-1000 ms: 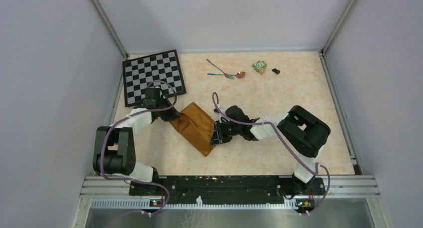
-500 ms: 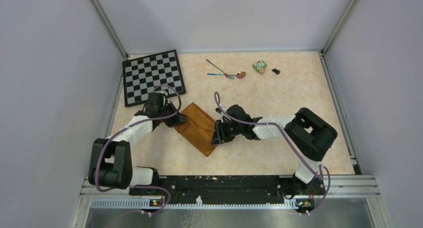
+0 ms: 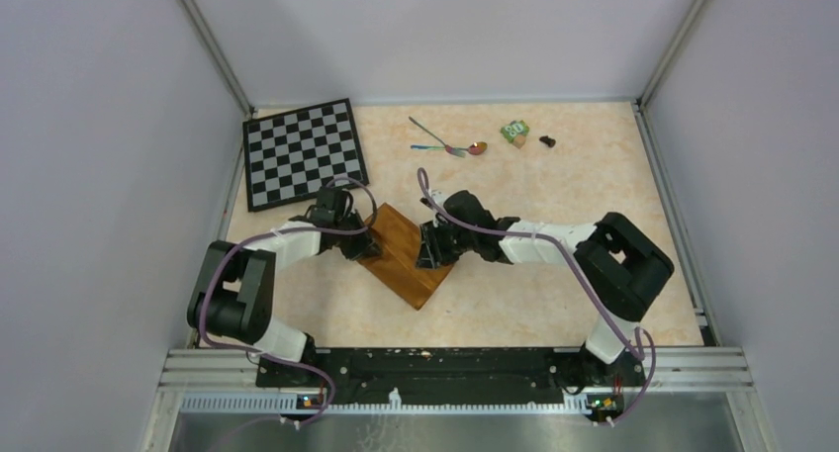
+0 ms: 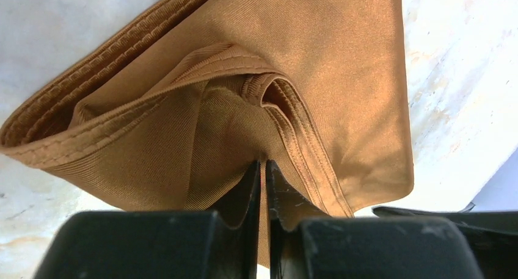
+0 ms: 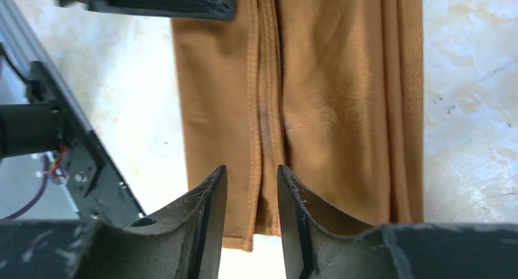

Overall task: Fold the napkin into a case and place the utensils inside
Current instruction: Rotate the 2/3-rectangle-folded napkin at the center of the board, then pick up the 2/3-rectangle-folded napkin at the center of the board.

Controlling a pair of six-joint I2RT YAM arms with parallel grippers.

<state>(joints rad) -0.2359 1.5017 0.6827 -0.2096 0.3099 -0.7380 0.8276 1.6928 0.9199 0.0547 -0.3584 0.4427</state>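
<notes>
In the middle of the pale marbled table (image 3: 554, 205), the shiny orange-brown satin napkin (image 3: 404, 262) lies folded into a layered oblong, set slantwise. The left gripper (image 4: 261, 167) is pinched almost shut on a bunched fold at its left edge. The right gripper (image 5: 251, 172) hangs over the opposite side, jaws parted above a stitched hem, holding nothing. Farther back, well apart, lie two thin rainbow-handled metal utensils (image 3: 450, 145), a small green block (image 3: 513, 132) near them, and the black-and-white chessboard (image 3: 305, 152) at far left

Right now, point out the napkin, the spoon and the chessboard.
napkin (image 3: 408, 262): top external view, middle of the folded orange-brown cloth between the two arms.
spoon (image 3: 477, 148): top external view, on its coppery bowl.
chessboard (image 3: 305, 153): top external view, centre of the checkered surface.
</notes>
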